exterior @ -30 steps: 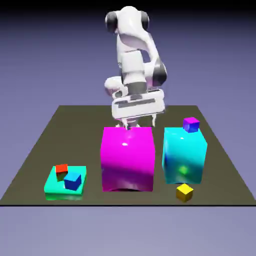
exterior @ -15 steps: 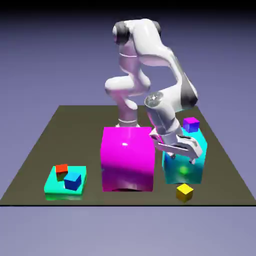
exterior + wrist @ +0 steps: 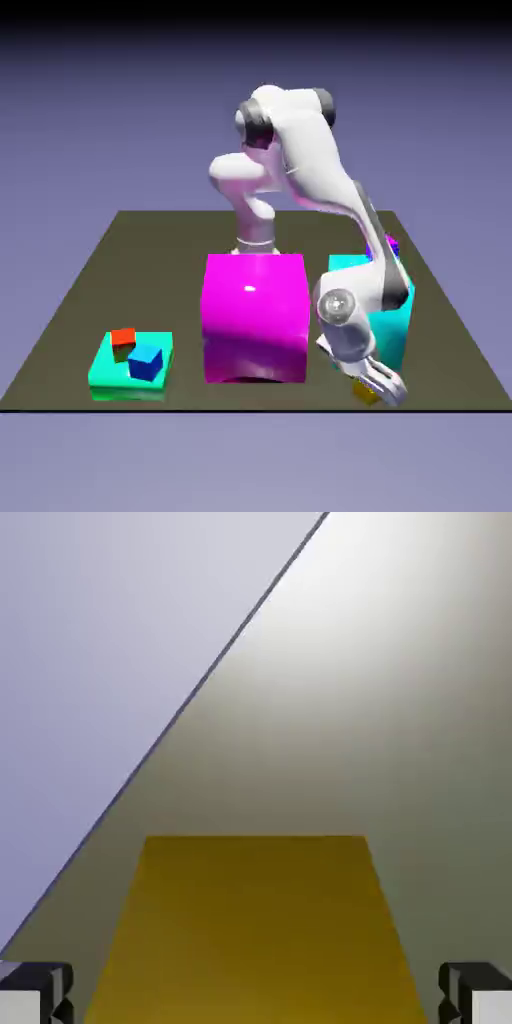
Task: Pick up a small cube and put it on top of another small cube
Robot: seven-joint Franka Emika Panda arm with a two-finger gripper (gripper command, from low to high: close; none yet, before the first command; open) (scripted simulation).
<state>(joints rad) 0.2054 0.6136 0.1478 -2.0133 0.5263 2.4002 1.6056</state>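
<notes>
We see the open tool (image 3: 256, 996) flanking a smooth yellow cube (image 3: 256, 932); only the exterior view shows the glossy magenta block (image 3: 256, 318).

In the exterior view you have a slab (image 3: 106, 374) on the table (image 3: 180, 240) at left, bearing a rear cube (image 3: 122, 340) and, nearer you and to its right, a front cube (image 3: 146, 362). The middle block (image 3: 256, 320) stands between the slab and the right-hand block (image 3: 392, 325). You see an upper cube (image 3: 393, 242) on that block's top, partly hidden, and a lower cube (image 3: 364, 390) before it.
</notes>
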